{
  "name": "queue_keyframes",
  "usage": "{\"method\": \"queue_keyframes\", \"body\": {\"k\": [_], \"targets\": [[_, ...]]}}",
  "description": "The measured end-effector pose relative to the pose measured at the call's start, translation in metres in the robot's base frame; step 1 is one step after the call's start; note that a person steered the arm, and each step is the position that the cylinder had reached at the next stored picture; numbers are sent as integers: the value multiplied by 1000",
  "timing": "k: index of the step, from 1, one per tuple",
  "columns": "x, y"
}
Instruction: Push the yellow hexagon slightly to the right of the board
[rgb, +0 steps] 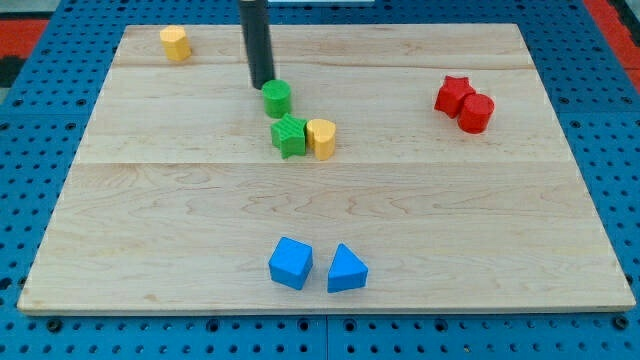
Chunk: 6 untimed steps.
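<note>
A yellow block (175, 43) that looks like the hexagon sits near the board's top left corner. My tip (262, 86) is on the board well to its right and a little lower, just left of a green cylinder (277, 98) and close to touching it. Below the cylinder, a green star (289, 135) touches a second yellow block (321, 138) with a rounded, heart-like shape.
A red star (454, 94) and a red cylinder (477, 113) sit together at the view's right. A blue cube (291, 263) and a blue triangle (346, 269) lie near the bottom edge. The wooden board (150, 220) rests on a blue pegboard.
</note>
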<state>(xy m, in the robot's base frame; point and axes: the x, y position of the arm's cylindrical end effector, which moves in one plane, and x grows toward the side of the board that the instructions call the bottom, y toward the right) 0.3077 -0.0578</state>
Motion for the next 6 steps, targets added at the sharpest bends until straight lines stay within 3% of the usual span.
{"method": "queue_keyframes", "body": {"k": [1, 2, 3, 4, 6], "targets": [[40, 22], [43, 26], [18, 25], [-46, 3], [-37, -171]]}}
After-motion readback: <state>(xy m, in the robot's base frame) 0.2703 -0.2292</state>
